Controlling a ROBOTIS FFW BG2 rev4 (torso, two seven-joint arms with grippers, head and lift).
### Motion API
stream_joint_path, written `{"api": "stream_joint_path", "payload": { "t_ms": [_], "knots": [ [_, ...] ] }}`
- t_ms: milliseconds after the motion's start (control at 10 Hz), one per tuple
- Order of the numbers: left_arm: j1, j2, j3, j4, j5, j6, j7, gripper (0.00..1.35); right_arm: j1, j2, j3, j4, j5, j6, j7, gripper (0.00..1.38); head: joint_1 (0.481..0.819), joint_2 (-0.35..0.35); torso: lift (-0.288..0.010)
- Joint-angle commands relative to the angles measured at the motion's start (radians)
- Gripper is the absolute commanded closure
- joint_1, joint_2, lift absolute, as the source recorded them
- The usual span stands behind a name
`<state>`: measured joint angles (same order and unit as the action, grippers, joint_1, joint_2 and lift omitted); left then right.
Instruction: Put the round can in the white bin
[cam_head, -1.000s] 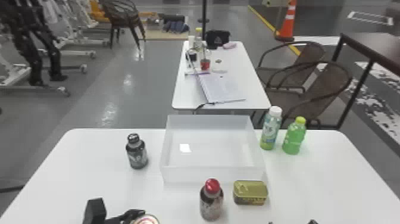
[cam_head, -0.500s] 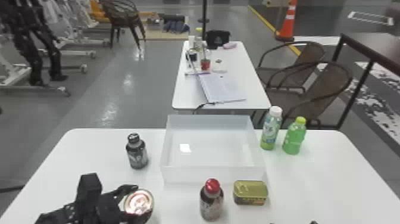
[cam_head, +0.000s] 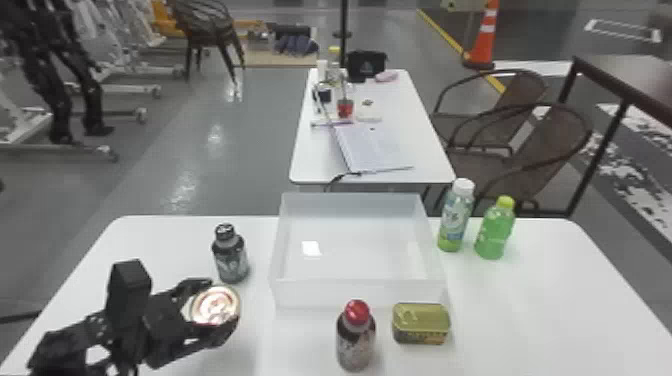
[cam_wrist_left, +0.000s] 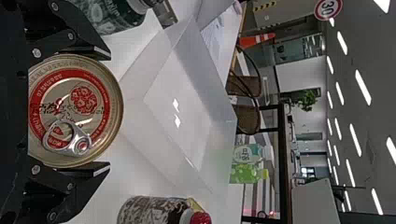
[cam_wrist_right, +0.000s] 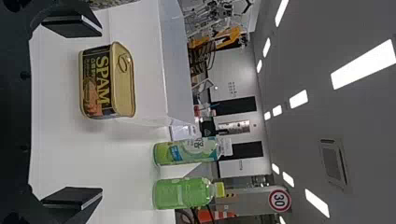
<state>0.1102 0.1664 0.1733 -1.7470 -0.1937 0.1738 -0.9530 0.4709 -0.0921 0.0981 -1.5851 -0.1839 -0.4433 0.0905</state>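
Observation:
My left gripper (cam_head: 216, 306) is shut on the round can (cam_head: 215, 305), left of the white bin (cam_head: 357, 292) and in front of the dark bottle in the head view. In the left wrist view the can (cam_wrist_left: 70, 109), with its red-ringed lid and pull tab, sits between the fingers of the left gripper (cam_wrist_left: 103, 111). Beyond it lies the bin (cam_wrist_left: 154, 140). The right gripper (cam_wrist_right: 100, 120) stands open in the right wrist view, its fingers wide apart with nothing between the tips.
A dark bottle (cam_head: 230, 257) stands left of the bin. Before the bin are a red-capped bottle (cam_head: 355, 340) and a rectangular tin (cam_head: 421, 324). A white-capped bottle (cam_head: 456, 215) and a green bottle (cam_head: 495, 230) stand to its right.
My left arm has come farther into the head view from the lower left, carrying the can up. The other objects on the table have stayed put.

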Motion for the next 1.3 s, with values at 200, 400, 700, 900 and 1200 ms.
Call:
{"api": "stream_joint_path", "payload": {
  "t_ms": [200,400,700,900,1200],
  "knots": [
    [-0.086,-0.002,-0.063,-0.014,0.036,0.01,0.011,0.75,-0.008,0.002,0.002,0.005,0.003,0.0,0.0,0.1,0.549,0.0,-0.1],
    [-0.129,-0.013,-0.094,0.02,0.06,-0.008,0.016,0.75,-0.014,0.014,0.003,0.013,0.006,0.0,0.0,0.09,0.549,0.0,-0.1],
    [-0.218,-0.028,-0.156,0.138,0.119,-0.069,0.016,0.75,-0.021,0.02,0.005,0.017,0.009,0.0,0.002,0.09,0.549,0.0,-0.1],
    [-0.256,-0.038,-0.189,0.213,0.143,-0.103,0.016,0.76,-0.023,0.026,0.005,0.022,0.009,-0.006,0.002,0.09,0.549,0.0,-0.1],
    [-0.34,-0.058,-0.238,0.396,0.188,-0.188,0.016,0.76,-0.028,0.029,0.005,0.027,0.009,-0.009,0.005,0.09,0.549,0.0,-0.1]
  ]
}}
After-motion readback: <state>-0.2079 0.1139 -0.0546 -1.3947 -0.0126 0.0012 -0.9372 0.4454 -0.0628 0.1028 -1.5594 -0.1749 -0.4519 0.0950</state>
